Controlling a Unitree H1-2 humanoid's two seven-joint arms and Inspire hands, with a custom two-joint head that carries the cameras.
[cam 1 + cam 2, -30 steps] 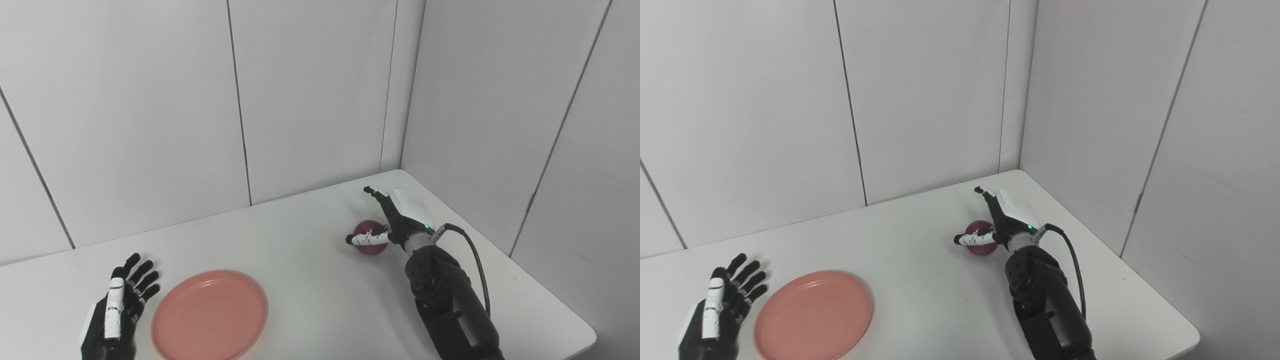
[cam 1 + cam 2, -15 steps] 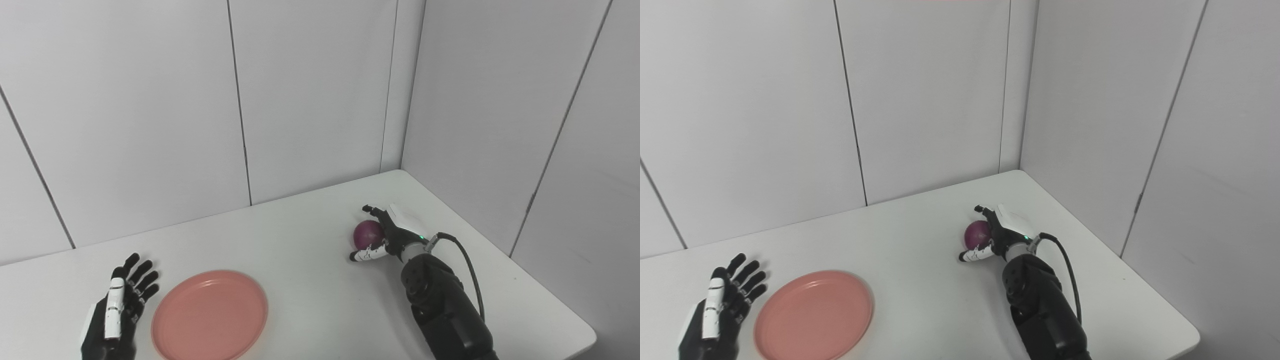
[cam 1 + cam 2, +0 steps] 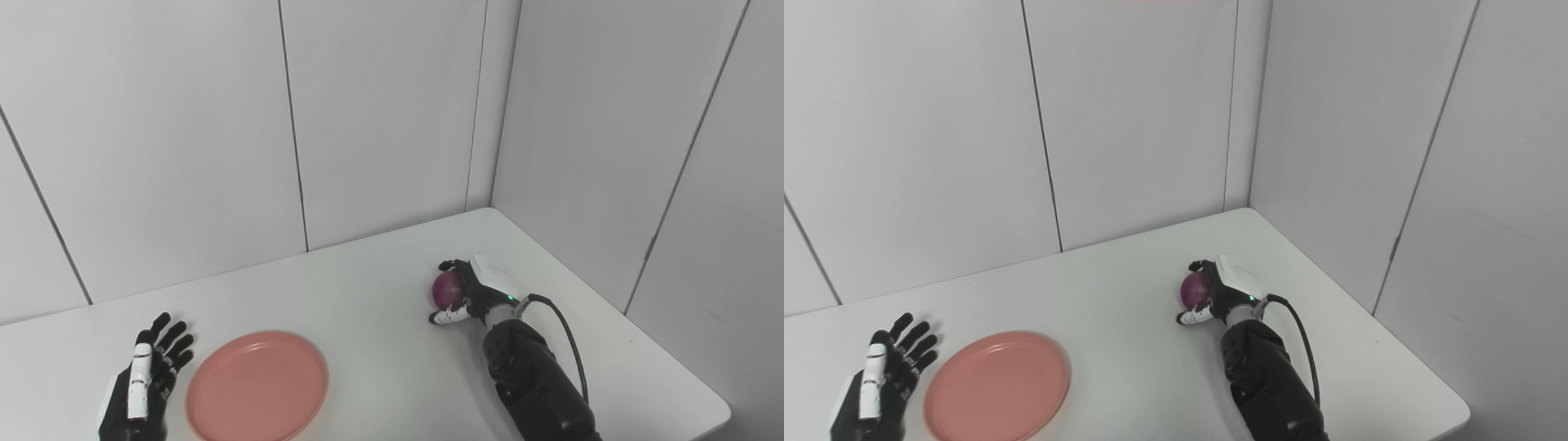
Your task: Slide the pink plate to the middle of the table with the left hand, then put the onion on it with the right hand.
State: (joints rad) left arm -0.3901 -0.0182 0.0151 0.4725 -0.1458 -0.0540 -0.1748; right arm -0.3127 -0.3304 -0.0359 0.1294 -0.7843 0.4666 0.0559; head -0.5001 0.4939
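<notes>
We see a white table [image 3: 367, 306] in a corner of grey walls [image 3: 184, 122]. Our right hand [image 3: 471, 293] is far out on the right side of the table. Its fingers [image 3: 452, 266] curl over the top of the onion [image 3: 446, 289], and the thumb [image 3: 446, 316] sits low on the near side of it. So this hand is wrapped around the onion. The onion is dark purple and round. It sits on the table. A black cable [image 3: 563, 331] runs from the wrist down along our right arm [image 3: 533, 386].

The pink plate [image 3: 257, 387] lies flat on the near left part of the table. It has nothing on it. It is well apart from the onion.

Our left hand [image 3: 144, 386] is just beside the plate, on its left. Its fingers [image 3: 168, 340] are spread apart and point away from us. It holds nothing. It does not touch the rim of the plate.
</notes>
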